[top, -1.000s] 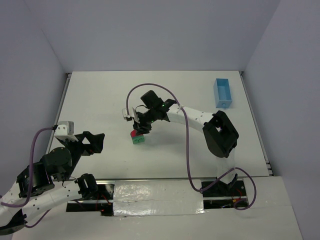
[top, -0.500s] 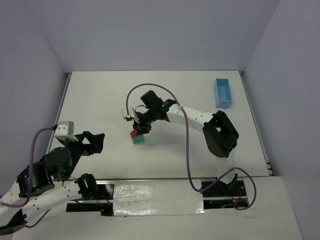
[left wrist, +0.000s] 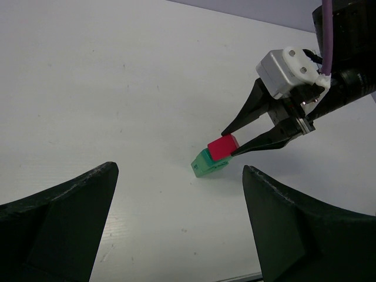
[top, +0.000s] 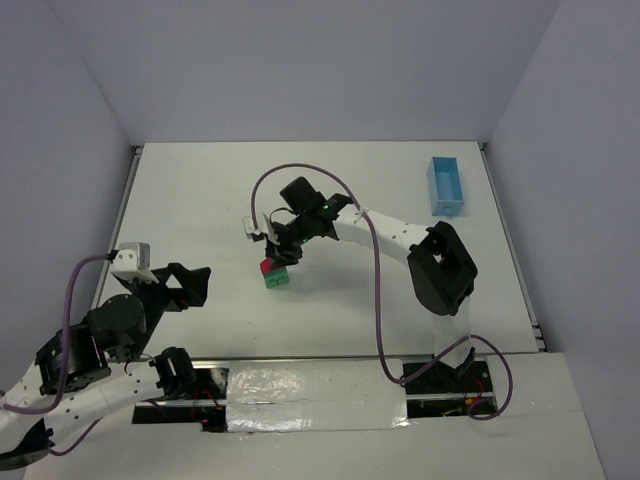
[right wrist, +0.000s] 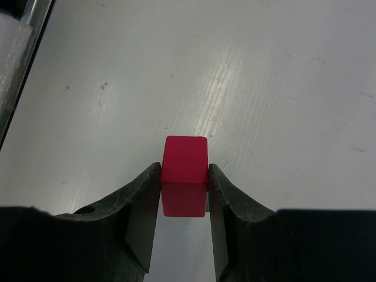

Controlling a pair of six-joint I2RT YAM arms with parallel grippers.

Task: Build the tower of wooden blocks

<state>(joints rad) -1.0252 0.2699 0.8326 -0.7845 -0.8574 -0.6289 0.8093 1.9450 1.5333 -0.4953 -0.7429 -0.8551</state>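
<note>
A small red block [right wrist: 184, 174] sits between the pads of my right gripper [right wrist: 184, 187], which is shut on it. In the top view the red block [top: 267, 266] rests on top of a green block [top: 277, 281] near the table's middle, with the right gripper [top: 276, 258] over it. The left wrist view shows the same stack: the red block [left wrist: 222, 145] on the green block [left wrist: 207, 164], pinched by the right gripper [left wrist: 230, 143]. My left gripper [top: 193, 283] hangs open at the near left, well apart from the stack, with nothing in it.
A light blue plastic box [top: 445, 185] stands at the back right of the table [top: 200, 190]. The right arm's purple cable [top: 375, 300] loops over the middle. White walls close the table on three sides.
</note>
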